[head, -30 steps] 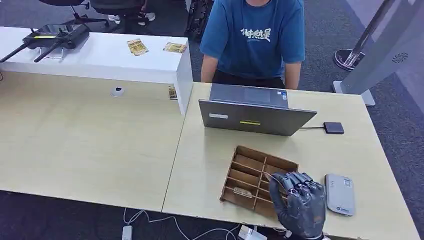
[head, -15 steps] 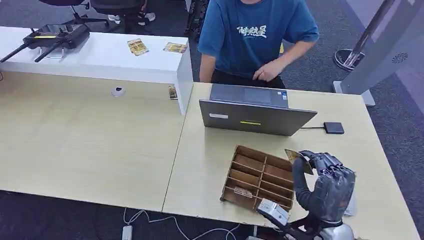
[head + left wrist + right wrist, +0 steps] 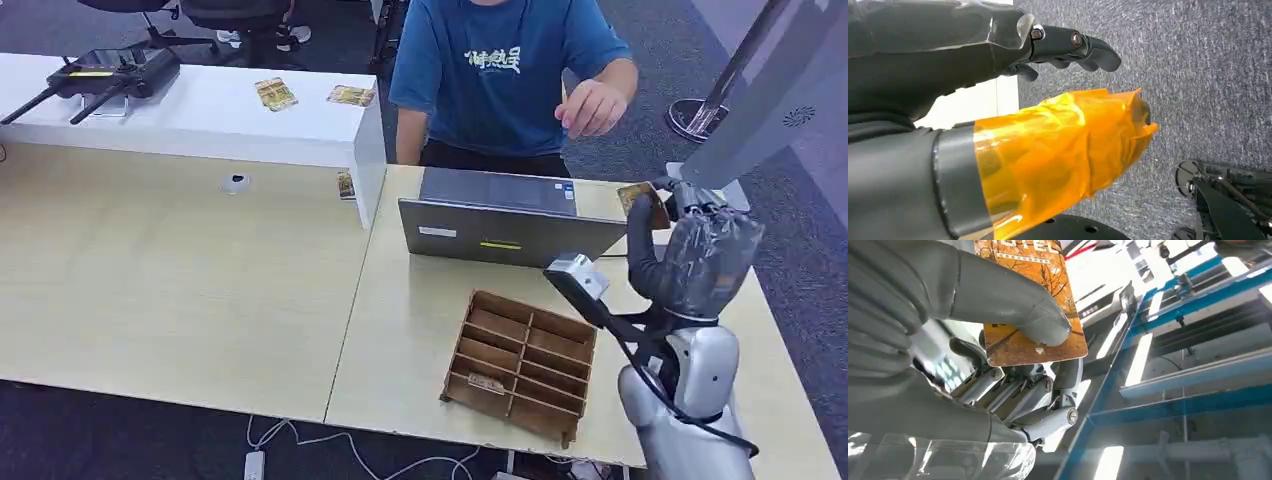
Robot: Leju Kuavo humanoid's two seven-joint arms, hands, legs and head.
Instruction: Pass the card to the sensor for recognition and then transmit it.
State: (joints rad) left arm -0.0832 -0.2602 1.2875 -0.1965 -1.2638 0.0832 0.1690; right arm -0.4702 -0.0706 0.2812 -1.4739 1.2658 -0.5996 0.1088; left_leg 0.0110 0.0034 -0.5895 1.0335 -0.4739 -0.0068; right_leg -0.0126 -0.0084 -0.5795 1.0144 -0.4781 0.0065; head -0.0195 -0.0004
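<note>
so my right hand is up over the desk's far right side, pinching the orange card between thumb and fingers near the person's hand. my left hand hangs over carpet holding nothing, fingers loose.

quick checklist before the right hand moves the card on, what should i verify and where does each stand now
1. Card held: ok. The right hand pinches the card under its thumb, as the right wrist view shows.
2. Card lifted clear of the wooden tray: ok, the hand is raised well above the desk.
3. Receiver ready: ok. The person's hand is raised behind the laptop, near the card.
4. Sensor pass done: cannot tell, no frame here shows the card at a reader.
5. Path to the person: ok, only the low laptop lies between.
6. Left hand out of the way: ok, it hangs over the carpet holding nothing.
</note>
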